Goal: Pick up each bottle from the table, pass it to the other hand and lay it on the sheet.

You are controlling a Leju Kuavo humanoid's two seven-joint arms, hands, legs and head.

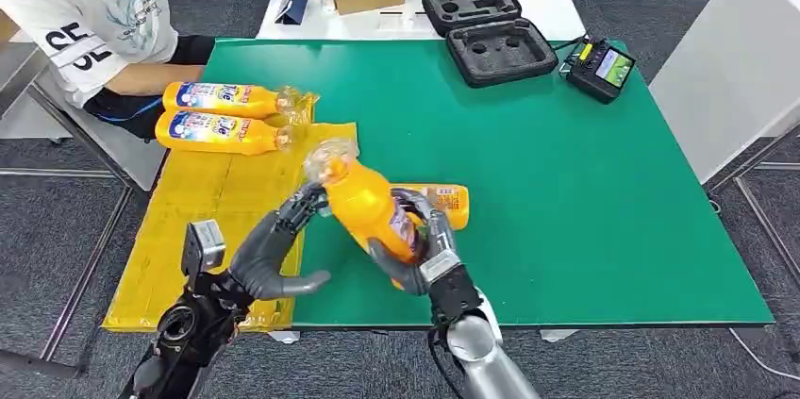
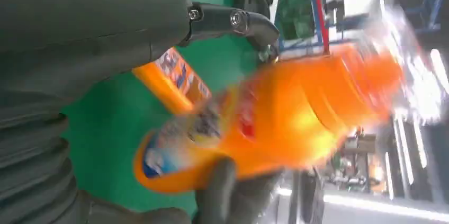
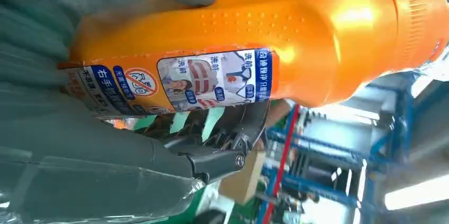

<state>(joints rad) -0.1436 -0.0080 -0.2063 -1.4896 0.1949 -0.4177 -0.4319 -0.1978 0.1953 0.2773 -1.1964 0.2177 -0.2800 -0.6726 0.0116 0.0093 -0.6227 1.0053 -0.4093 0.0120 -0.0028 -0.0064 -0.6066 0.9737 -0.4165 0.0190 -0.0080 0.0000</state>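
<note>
- Here the held orange bottle [image 1: 370, 206] hangs above the counter [image 1: 585, 201], tilted, its long axis running from the base low by the right hand [image 1: 423, 253] up to a neck wrapped in clear crinkled film, pointing up and toward the robot's left.
- The right hand wraps the bottle's lower body, thumb on one side and dark fingers on the other; in the right wrist view the printed label [image 3: 212, 78] and a dimpled grip patch show on smooth glossy plastic.
- The left hand [image 1: 283, 239] has its fingers spread, fingertips reaching the bottle's shoulder just below the neck; whether they truly grip it cannot be told.
- The left wrist view shows that bottle blurred, the cap end washed out.
- A third orange bottle [image 1: 443, 203] lies flat on the green counter behind the held one, mostly hidden by it and the right hand.
- Two more orange bottles [image 1: 226, 114] lie side by side at the far end of the yellow sheet [image 1: 203, 220], necks pointing toward the robot's right.
- A seated person [image 1: 104, 22], cut off at the frame's edge, is beside them.
</note>
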